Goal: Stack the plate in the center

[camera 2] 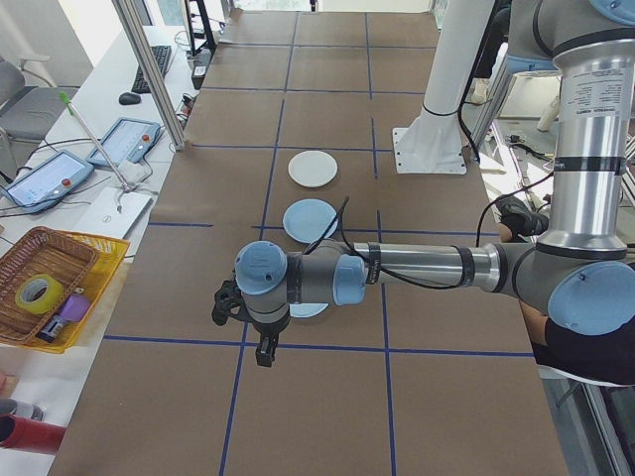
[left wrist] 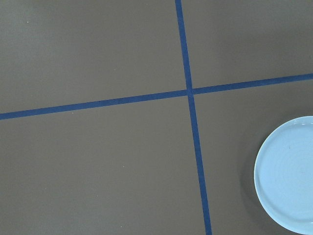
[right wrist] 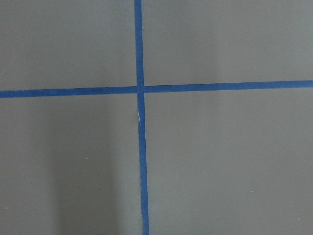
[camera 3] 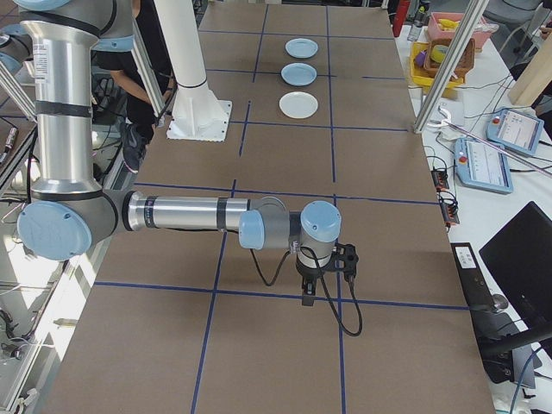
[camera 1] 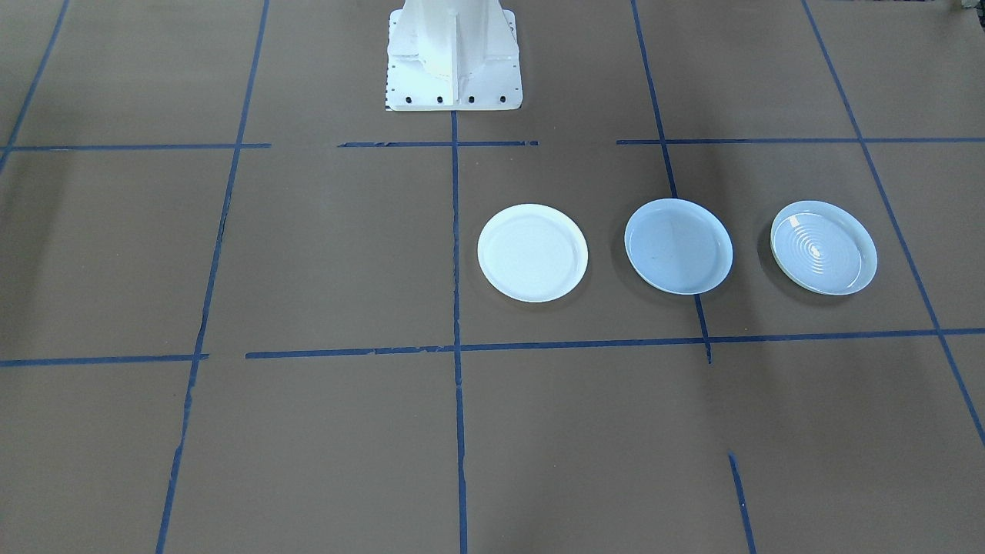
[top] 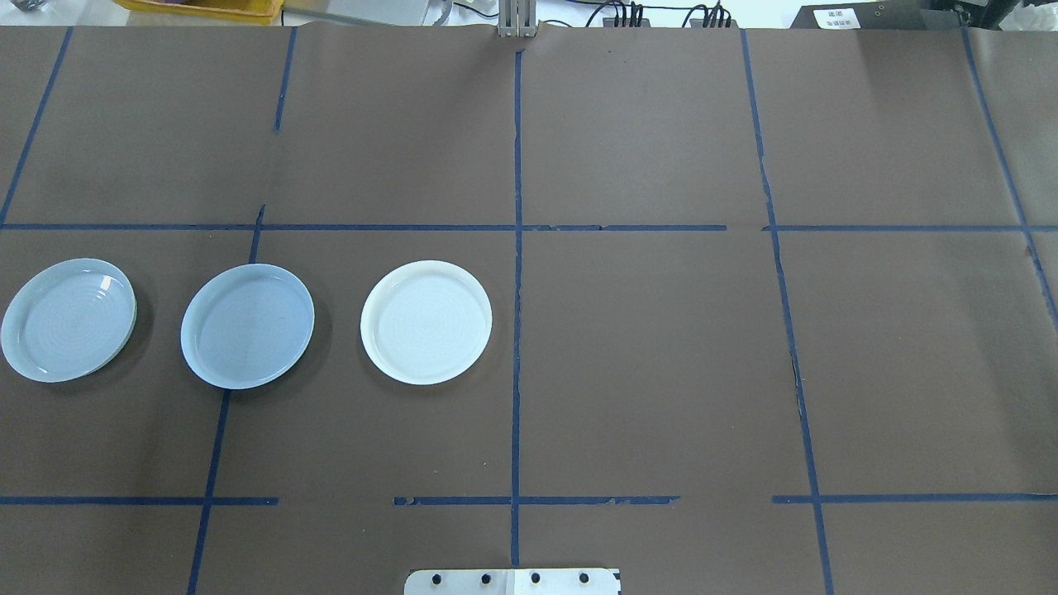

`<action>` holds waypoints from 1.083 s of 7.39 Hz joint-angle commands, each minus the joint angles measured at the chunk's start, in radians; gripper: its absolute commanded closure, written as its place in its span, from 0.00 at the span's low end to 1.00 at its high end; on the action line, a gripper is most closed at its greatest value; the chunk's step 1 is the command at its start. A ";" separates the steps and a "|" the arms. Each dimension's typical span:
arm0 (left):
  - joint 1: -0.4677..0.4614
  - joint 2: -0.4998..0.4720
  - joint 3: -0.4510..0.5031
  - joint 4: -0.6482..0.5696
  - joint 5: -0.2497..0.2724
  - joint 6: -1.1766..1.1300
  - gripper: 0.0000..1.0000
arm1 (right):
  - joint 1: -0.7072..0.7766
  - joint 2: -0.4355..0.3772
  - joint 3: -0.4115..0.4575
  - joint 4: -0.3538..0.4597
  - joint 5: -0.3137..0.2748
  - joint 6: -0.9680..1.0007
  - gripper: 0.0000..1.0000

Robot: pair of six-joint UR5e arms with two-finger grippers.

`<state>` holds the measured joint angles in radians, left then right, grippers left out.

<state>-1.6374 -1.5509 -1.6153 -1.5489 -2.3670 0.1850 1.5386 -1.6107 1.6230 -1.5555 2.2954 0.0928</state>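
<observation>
A brown paper-covered worktop, gridded with blue tape lines, carries three plates in a row on the robot's left half. The plain pale blue plate lies in the middle of the row, with the white plate nearest the worktop's centre line and the ringed plate with a pale blue-white rim outermost; none of the three touches another. The white robot base stands at the worktop's edge. Seen from the sides, the left arm reaches out level above the ringed plate, its end effector pointing down, while the right arm extends over bare paper, well apart from the plates, its end effector also pointing down. Whether either end effector is wide or narrow cannot be told from these views.
</observation>
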 commanded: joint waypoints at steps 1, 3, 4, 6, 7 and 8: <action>0.001 0.000 -0.001 -0.002 0.005 0.001 0.00 | 0.000 0.000 0.000 0.000 0.001 0.001 0.00; 0.008 -0.008 -0.018 -0.017 0.002 -0.004 0.00 | 0.000 0.000 0.000 0.000 0.001 0.001 0.00; 0.011 -0.011 -0.014 -0.025 0.002 -0.010 0.00 | 0.000 0.000 0.000 0.000 0.001 0.001 0.00; 0.056 -0.005 -0.003 -0.098 -0.001 -0.012 0.00 | 0.000 0.000 0.000 0.000 0.001 -0.001 0.00; 0.080 0.001 -0.006 -0.118 -0.001 -0.068 0.00 | 0.000 0.000 0.000 0.000 -0.001 0.001 0.00; 0.093 0.044 -0.011 -0.213 -0.001 -0.170 0.00 | 0.000 0.000 0.000 0.000 -0.001 -0.001 0.00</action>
<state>-1.5666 -1.5423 -1.6225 -1.6750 -2.3683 0.1123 1.5386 -1.6107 1.6230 -1.5555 2.2953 0.0929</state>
